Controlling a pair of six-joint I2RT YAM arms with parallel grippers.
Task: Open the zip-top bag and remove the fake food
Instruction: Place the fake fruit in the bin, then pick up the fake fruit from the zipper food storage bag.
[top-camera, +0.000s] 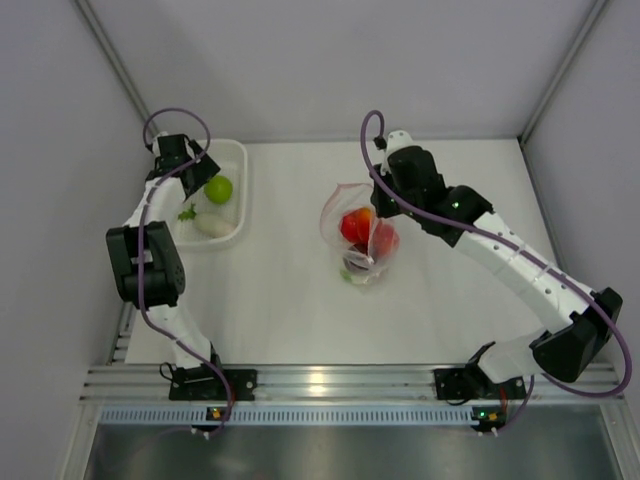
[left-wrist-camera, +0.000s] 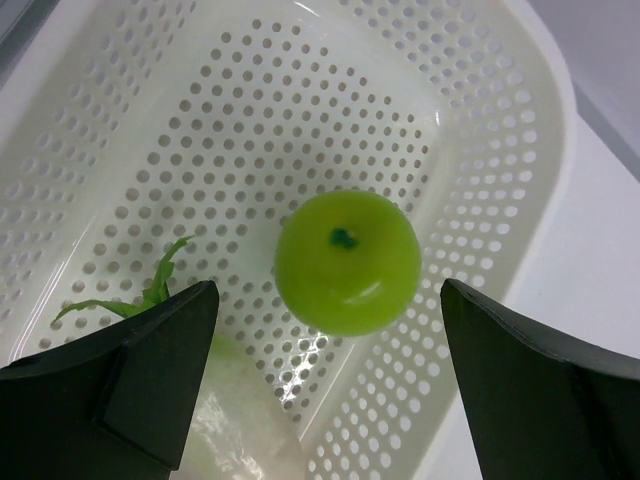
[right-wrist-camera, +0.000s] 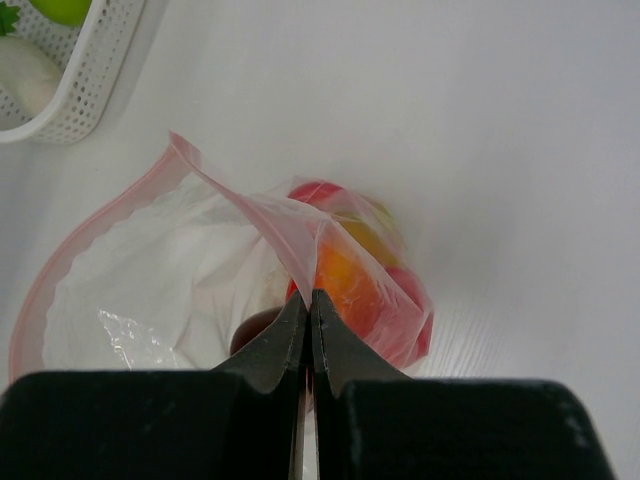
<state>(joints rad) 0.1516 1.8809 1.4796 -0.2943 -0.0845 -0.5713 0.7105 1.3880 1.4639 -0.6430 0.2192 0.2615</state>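
My left gripper (left-wrist-camera: 328, 290) hangs wide open over the white basket (left-wrist-camera: 500, 150) at far left and holds nothing. A green apple (left-wrist-camera: 347, 262) lies in the basket below the gap, with a white radish (top-camera: 210, 224) near it. My right gripper (right-wrist-camera: 308, 296) is pinched tight on the rim of the zip-top bag (right-wrist-camera: 150, 270), mid-table. The bag mouth gapes, with red and orange fake food (top-camera: 358, 226) inside.

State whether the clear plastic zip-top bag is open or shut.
Open: the clear plastic zip-top bag gapes, pinkish zip edges apart, right gripper pinching one side.
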